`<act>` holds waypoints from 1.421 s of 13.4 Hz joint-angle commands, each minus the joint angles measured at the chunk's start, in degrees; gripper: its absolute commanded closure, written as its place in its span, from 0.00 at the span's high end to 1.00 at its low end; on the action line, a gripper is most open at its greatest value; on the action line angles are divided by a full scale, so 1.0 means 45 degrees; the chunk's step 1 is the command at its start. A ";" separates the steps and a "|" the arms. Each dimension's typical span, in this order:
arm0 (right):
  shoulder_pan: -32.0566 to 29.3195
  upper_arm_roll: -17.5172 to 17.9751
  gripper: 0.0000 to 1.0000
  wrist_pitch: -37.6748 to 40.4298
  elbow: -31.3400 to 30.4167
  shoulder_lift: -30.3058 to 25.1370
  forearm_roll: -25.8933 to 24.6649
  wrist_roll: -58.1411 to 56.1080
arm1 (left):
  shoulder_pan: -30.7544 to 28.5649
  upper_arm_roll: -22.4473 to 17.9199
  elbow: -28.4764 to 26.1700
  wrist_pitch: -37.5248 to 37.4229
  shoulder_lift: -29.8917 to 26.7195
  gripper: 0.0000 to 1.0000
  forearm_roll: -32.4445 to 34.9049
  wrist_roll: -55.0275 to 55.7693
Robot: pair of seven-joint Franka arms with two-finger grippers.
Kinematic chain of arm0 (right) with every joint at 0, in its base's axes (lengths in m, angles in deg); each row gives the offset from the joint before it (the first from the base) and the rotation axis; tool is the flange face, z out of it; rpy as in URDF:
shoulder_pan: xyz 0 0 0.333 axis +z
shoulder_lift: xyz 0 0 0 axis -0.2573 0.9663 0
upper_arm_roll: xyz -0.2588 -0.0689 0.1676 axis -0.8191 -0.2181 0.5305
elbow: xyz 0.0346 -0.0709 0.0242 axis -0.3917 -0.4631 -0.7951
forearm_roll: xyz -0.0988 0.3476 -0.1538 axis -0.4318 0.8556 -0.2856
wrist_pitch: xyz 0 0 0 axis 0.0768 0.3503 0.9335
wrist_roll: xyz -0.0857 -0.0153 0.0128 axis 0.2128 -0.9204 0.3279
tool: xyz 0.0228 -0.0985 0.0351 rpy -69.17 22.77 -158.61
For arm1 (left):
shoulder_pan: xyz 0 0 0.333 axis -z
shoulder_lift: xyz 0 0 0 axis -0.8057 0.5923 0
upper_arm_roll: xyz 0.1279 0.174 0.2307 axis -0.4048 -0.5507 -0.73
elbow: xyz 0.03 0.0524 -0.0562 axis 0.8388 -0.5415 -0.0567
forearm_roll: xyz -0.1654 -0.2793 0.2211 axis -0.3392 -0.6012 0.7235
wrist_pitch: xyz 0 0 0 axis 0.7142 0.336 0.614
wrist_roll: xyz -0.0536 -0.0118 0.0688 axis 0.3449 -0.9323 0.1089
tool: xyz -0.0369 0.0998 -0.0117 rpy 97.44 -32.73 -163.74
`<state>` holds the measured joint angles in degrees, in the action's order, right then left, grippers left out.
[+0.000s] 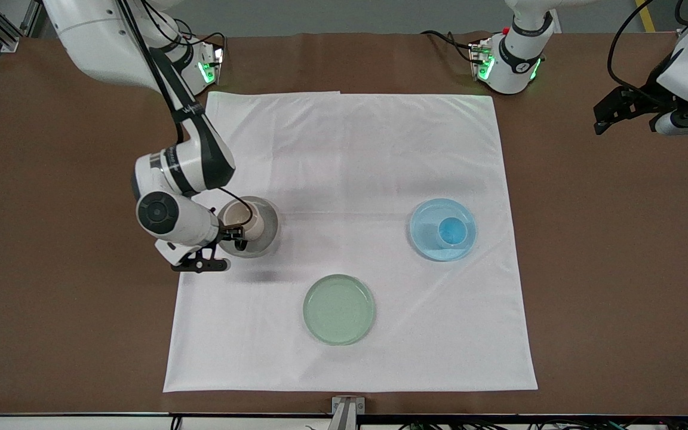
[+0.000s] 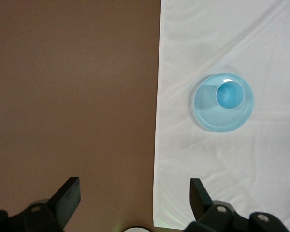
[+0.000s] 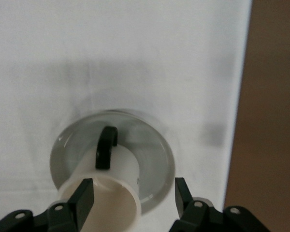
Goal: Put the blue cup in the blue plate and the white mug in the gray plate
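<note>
The white mug (image 1: pixel 243 216) stands upright in the gray plate (image 1: pixel 266 230) toward the right arm's end of the cloth. In the right wrist view the mug (image 3: pixel 121 166) shows its dark handle (image 3: pixel 105 147) over the gray plate (image 3: pixel 154 150). My right gripper (image 1: pixel 232 232) (image 3: pixel 133 193) is open just above the mug, one finger over its mouth and the other outside its wall. The blue cup (image 1: pixel 452 232) (image 2: pixel 229 95) stands in the blue plate (image 1: pixel 424 233) (image 2: pixel 205 113). My left gripper (image 1: pixel 607 119) (image 2: pixel 134 193) is open and empty, waiting above the bare table at the left arm's end.
A pale green plate (image 1: pixel 339 309) lies empty on the white cloth (image 1: pixel 350 149), nearer to the front camera than the other two plates. The cloth covers the middle of the brown table (image 1: pixel 619 269).
</note>
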<state>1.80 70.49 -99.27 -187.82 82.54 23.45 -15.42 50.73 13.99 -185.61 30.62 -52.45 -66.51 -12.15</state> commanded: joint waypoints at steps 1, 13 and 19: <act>-0.1326 0.0140 1.00 0.2399 -0.0623 -0.2779 -0.0011 -0.0414 | -0.0048 -0.0059 0.0114 0.0135 0.0061 1.00 -0.0243 -0.0250; -0.4634 0.0238 1.00 0.4343 0.0567 -0.4975 -0.0186 -0.4676 | 0.0011 -0.0040 0.0192 0.0095 0.0101 1.00 -0.0224 -0.0231; -0.4124 0.0257 1.00 0.4342 0.1561 -0.4877 -0.0225 -0.3991 | 0.0050 -0.0020 0.0250 0.0095 0.0140 1.00 -0.0224 -0.0231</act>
<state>-16.94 71.55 -80.18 -182.77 60.81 23.11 -34.98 50.87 13.99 -185.55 31.06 -52.21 -66.52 -12.16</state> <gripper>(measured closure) 0.004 0.000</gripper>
